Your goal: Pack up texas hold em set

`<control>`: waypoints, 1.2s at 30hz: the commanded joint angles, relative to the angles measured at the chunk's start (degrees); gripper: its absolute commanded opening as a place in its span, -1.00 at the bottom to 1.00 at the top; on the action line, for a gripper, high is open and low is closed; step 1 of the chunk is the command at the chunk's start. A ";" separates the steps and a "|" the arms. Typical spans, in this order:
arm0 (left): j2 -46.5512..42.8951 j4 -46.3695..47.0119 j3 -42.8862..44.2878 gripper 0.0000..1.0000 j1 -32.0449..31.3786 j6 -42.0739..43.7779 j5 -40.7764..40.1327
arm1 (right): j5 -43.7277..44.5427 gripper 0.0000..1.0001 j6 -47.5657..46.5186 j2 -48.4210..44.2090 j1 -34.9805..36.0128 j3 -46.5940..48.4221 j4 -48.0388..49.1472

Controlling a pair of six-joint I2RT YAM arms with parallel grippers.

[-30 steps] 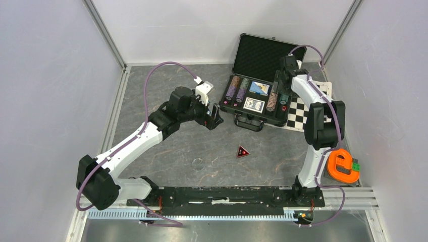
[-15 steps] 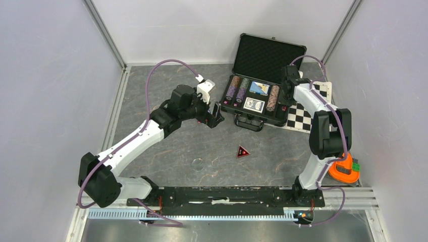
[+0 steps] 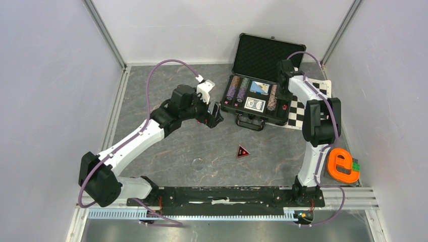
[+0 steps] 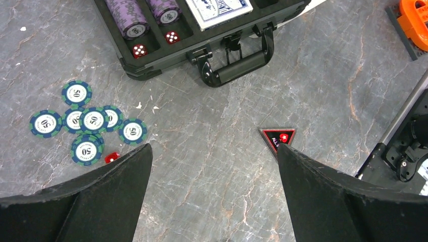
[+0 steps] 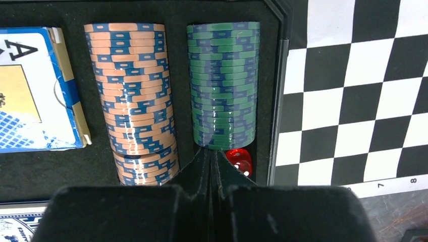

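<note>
**Your right gripper (image 5: 211, 151) is pinched closed inside the open black case (image 5: 275, 101); your left gripper (image 4: 213, 148) hangs spread wide over the table (image 4: 328, 91).**

Nothing shows between the right fingers. Their tips sit at the near end of the teal chip row (image 5: 224, 85), with a red die (image 5: 239, 160) just right of them, the brown-white chip row (image 5: 136, 101) to the left and a blue card deck (image 5: 30, 91) farther left. By the left gripper's left finger lie loose teal chips (image 4: 86, 123) and a small loose die (image 4: 111, 158); a black-and-red triangular marker (image 4: 278, 137) sits at its right fingertip, and the case handle (image 4: 241, 63) lies ahead.
</note>
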 commanded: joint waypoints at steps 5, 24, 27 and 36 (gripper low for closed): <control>1.25 -1.31 3.30 0.99 0.82 2.89 -1.30 | -5.53 -0.63 -1.56 -2.14 -1.13 1.74 3.07; 15.07 -7.02 14.03 0.99 2.58 -25.22 -9.21 | -20.68 0.20 -9.34 -21.79 6.02 -17.96 9.30; 18.61 -14.67 18.04 0.99 0.15 -21.89 -9.60 | -23.00 0.36 -9.90 -25.18 6.51 -23.49 11.65; 24.20 -23.03 20.99 0.99 -4.97 -21.26 -12.07 | -19.43 0.94 -14.26 -34.07 10.31 -31.21 10.23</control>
